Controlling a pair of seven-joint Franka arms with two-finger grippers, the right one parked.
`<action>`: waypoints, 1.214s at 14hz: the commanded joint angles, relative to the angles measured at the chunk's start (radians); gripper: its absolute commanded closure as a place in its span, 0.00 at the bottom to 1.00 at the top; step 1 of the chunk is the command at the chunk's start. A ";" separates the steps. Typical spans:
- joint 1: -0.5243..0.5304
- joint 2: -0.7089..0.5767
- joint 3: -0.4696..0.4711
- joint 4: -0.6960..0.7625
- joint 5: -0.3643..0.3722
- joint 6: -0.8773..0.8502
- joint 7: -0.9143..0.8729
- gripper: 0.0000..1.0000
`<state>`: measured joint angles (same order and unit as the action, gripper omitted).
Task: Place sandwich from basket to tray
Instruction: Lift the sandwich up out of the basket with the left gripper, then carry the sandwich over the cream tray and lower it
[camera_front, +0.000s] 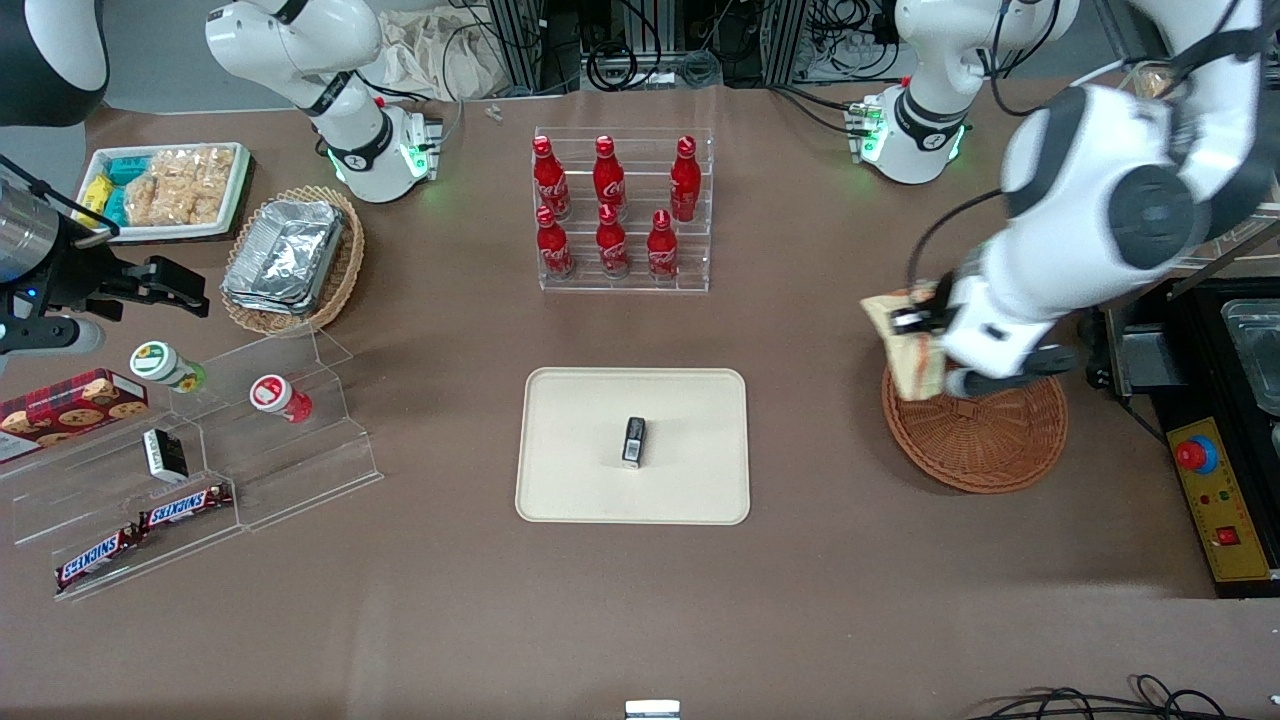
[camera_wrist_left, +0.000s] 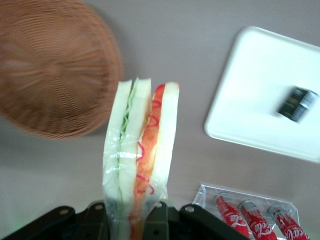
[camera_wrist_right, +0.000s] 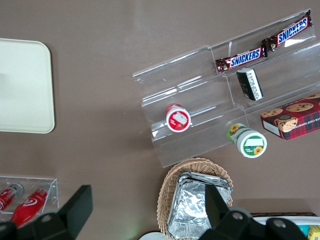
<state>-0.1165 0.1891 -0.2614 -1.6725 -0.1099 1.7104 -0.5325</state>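
My left gripper (camera_front: 915, 322) is shut on the sandwich (camera_front: 908, 345), a plastic-wrapped wedge of white bread with green and red-orange filling. In the left wrist view the sandwich (camera_wrist_left: 140, 150) stands between the black fingers (camera_wrist_left: 159, 220) of the gripper (camera_wrist_left: 131, 220). It hangs above the rim of the round reddish-brown wicker basket (camera_front: 985, 435), which shows empty in the left wrist view (camera_wrist_left: 50, 70). The cream-beige tray (camera_front: 570, 470) lies at the table's middle, toward the parked arm's end from the basket; it also shows in the left wrist view (camera_wrist_left: 250, 90).
A small black packet (camera_front: 634, 442) lies on the tray's middle. A clear rack of red cola bottles (camera_front: 622, 212) stands farther from the front camera than the tray. A control box with a red button (camera_front: 1196, 455) sits beside the basket.
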 joint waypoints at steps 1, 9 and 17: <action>-0.110 0.171 -0.015 0.123 0.026 0.070 -0.004 1.00; -0.253 0.516 -0.010 0.198 0.159 0.398 -0.112 1.00; -0.252 0.547 -0.006 0.201 0.187 0.471 -0.112 0.00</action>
<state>-0.3590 0.7618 -0.2736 -1.4948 0.0580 2.1920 -0.6230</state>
